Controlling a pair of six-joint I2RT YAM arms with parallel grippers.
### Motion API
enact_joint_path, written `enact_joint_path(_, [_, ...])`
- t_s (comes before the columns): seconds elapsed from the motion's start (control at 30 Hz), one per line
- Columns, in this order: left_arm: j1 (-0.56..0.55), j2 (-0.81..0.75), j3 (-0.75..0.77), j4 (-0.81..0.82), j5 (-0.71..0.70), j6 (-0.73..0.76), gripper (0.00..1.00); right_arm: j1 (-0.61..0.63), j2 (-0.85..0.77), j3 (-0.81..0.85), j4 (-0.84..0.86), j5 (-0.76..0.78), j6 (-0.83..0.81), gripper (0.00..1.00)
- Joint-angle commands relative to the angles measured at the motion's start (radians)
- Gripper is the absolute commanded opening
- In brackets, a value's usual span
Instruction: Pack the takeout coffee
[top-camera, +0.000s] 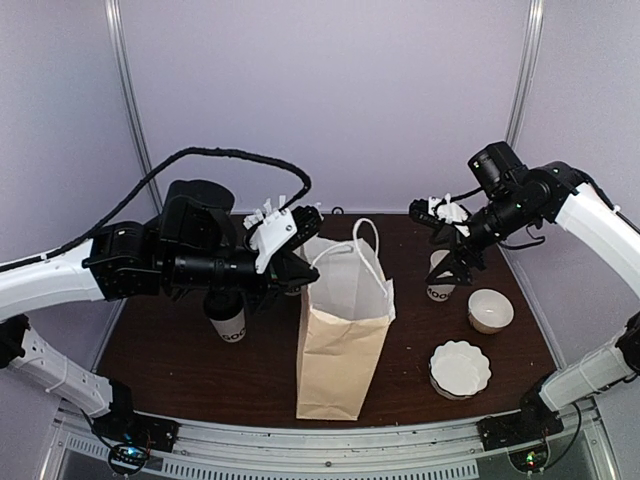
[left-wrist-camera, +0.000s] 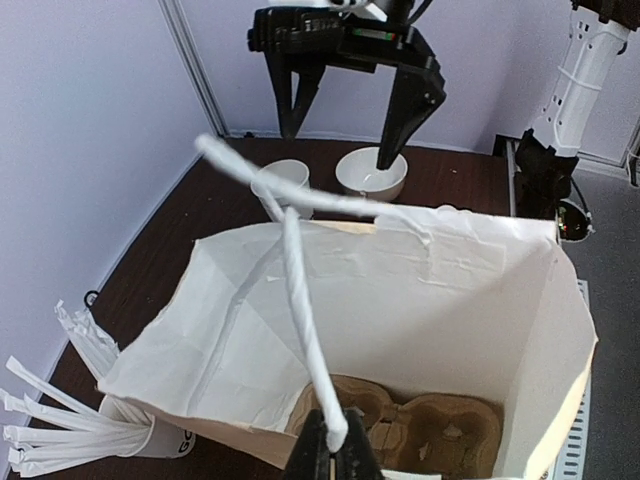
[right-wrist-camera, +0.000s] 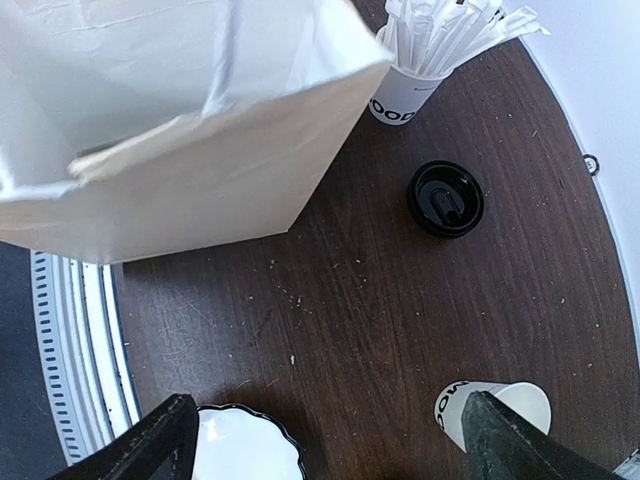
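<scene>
Grip first — the left claw (left-wrist-camera: 332, 452) is pinched shut on the white handle (left-wrist-camera: 300, 290) of the paper bag (top-camera: 340, 340). The right claw (right-wrist-camera: 328, 400) hangs spread wide and empty over the tabletop (right-wrist-camera: 330, 300). Well beyond it, the lidded coffee cup (right-wrist-camera: 446, 198) stands upright near the bag. It probably has thin, dentable walls and could slosh if full — best taken gently round the paper wall, not the top.
</scene>
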Motion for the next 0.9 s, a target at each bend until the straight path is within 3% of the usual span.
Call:
enact_joint_path(0.0, [0.048, -0.024, -0.002, 0.042, 0.125, -0.023, 0.00, -0.008, -0.020, -0.011, 0.017, 0.007, 0.001, 0.96])
enact_joint_path(0.13, [0.053, -0.032, -0.002, 0.047, 0.163, -0.023, 0.00, -0.008, -0.022, -0.013, 0.021, -0.004, 0.003, 0.96])
enact_joint_path(0.3, [0.053, -0.059, -0.009, -0.014, 0.107, -0.081, 0.00, -0.007, -0.008, -0.006, 0.027, -0.049, 0.010, 0.96])
enact_joint_path(0.53, [0.064, -0.149, -0.099, -0.073, -0.229, -0.171, 0.00, -0.007, 0.009, 0.016, 0.028, -0.091, 0.010, 0.95])
enact_joint_path(0.67, [0.128, -0.158, -0.139, -0.055, -0.266, -0.197, 0.02, -0.006, 0.018, 0.023, 0.026, -0.107, 0.012, 0.95])
enact_joint_path(0.7, [0.140, -0.156, -0.147, -0.043, -0.268, -0.198, 0.10, -0.005, 0.019, 0.025, 0.027, -0.111, 0.012, 0.95])
enact_joint_path(0.77, [0.153, -0.149, -0.154, -0.028, -0.286, -0.195, 0.37, -0.004, 0.022, 0.027, 0.027, -0.129, 0.014, 0.95])
enact_joint_path(0.87, [0.165, -0.130, -0.141, -0.018, -0.308, -0.185, 0.56, 0.020, 0.036, 0.031, 0.019, -0.150, 0.019, 0.95])
